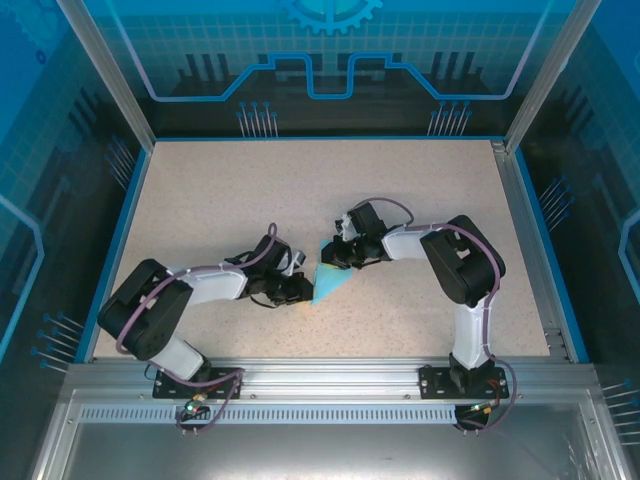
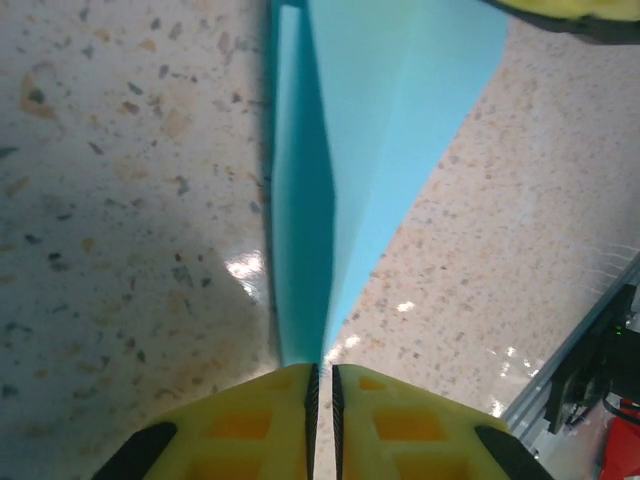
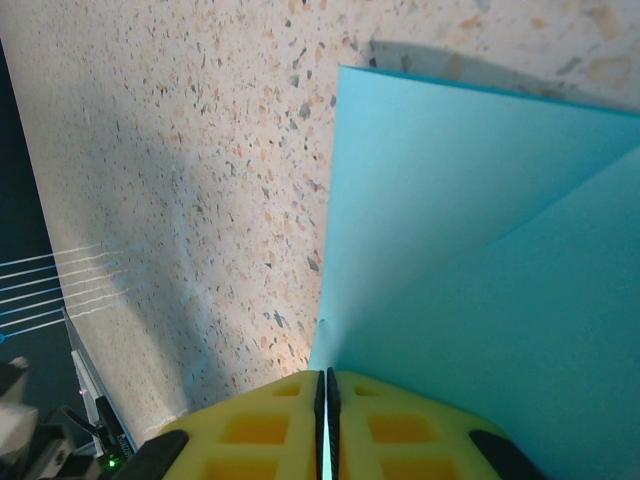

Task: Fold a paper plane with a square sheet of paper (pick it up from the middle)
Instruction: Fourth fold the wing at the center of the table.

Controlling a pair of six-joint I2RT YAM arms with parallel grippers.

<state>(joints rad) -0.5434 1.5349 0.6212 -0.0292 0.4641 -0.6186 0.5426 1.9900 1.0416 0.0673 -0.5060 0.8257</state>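
**Pinching from one side, mid-fold**

A thin, light-blue sheet of paper point(image 1: 330, 284), already creased into a pointed, roughly triangular shape, was held over the speckled beige tabletop point(image 1: 250, 190). Whether it rested on that surface or hung just off it could not be told.

The narrow tip of the sheet lay just ahead of the left gripper point(image 2: 322, 385), whose yellow fingers point(image 2: 250, 425) were pressed together with barely a slit between them. From that tip the sheet ran straight ahead and widened as it went. Its long axis lay in line with the gripper's reach, and one folded layer stood on edge just left of centre.

The right gripper point(image 3: 326, 395) was closed on the paper, with an edge pinched between its pads. From there the sheet spread ahead and to the right, crossed by a diagonal crease.

Seen from above, the two grippers were set close together on opposite sides of the sheet. Neither arm could be called the nearer, since both were right at the sheet. The coming move was judged to depend on the line running lengthwise between the two grippers, along which the next fold would have to be made.
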